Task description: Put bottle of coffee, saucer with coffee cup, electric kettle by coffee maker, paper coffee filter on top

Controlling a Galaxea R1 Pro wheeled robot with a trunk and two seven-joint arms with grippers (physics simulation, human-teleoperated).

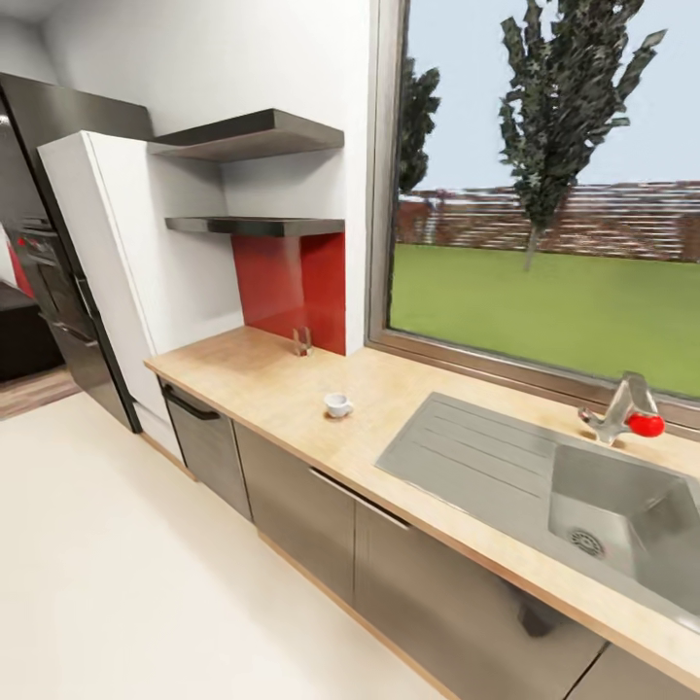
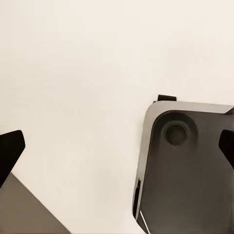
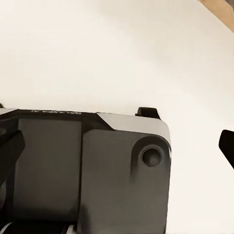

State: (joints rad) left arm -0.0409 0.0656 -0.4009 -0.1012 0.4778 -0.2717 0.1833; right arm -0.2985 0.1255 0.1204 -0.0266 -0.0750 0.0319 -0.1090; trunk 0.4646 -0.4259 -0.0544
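Observation:
The kitchen countertop (image 1: 262,384) runs from the left centre to the lower right of the head view, over grey cabinet fronts. The coffee cup (image 1: 337,404), tiny and white, stands alone on it between the red wall panel and the sink. Two dark kitchen shelves (image 1: 255,226) hang above the counter's left end, with nothing visible on them. My left gripper (image 2: 118,148) is open above pale floor, its dark fingertips (image 2: 9,152) far apart. My right gripper (image 3: 118,148) is open too, over the floor and my base. The coffee maker, bottle, saucer and kettle are out of view.
A steel sink (image 1: 622,506) with drainboard and a red-knobbed tap (image 1: 630,412) fills the counter's right part. A small clear holder (image 1: 302,340) stands by the red panel (image 1: 292,282). A white tall cabinet (image 1: 117,272) and dark oven column (image 1: 49,282) stand left. My grey base (image 2: 185,170) lies below both grippers.

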